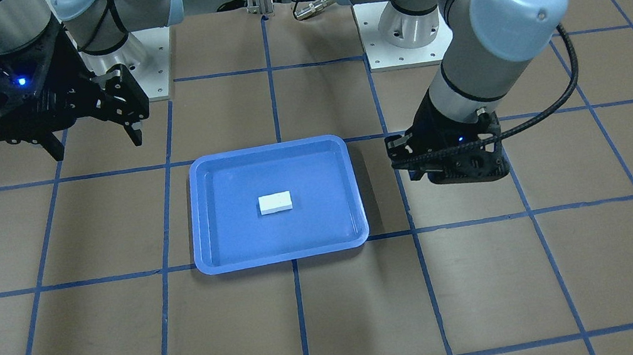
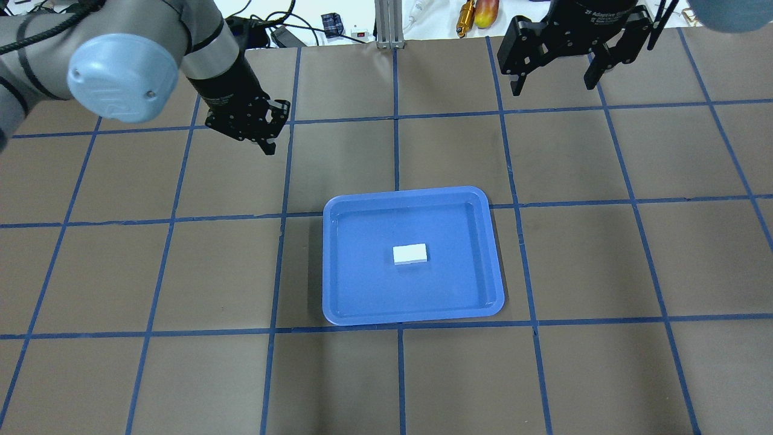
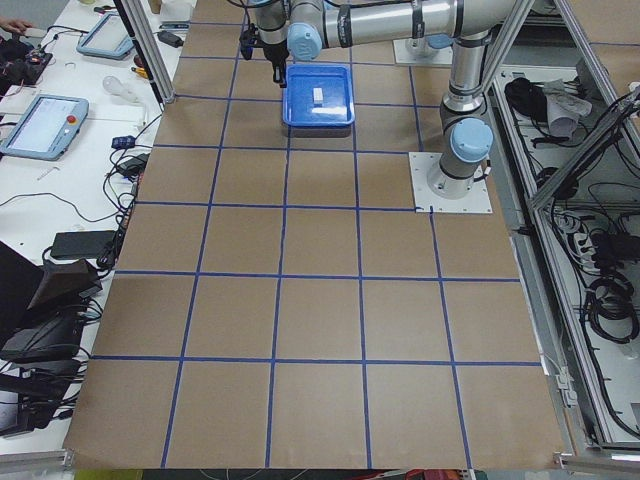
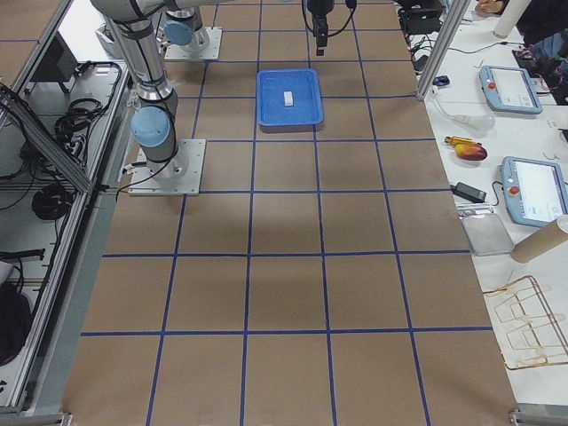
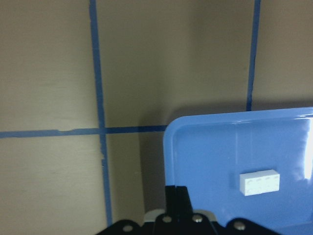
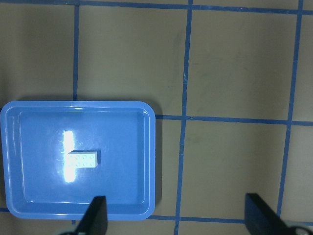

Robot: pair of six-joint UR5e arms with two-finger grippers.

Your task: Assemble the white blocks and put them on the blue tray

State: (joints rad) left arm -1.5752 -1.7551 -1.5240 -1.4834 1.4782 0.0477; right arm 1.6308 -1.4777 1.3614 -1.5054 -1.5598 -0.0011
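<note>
The white blocks are joined into one short bar that lies flat near the middle of the blue tray. The bar and tray also show in the overhead view. My left gripper is shut and empty, hovering off the tray's far-left corner. The left wrist view shows its fingers together, with the bar in the tray. My right gripper is open and empty, high over the table's far right. The right wrist view shows the bar in the tray.
The brown table carries a blue tape grid. Two arm bases stand at the robot's side. An aluminium post and small tools lie beyond the table's far edge. Benches with tablets flank the operators' side.
</note>
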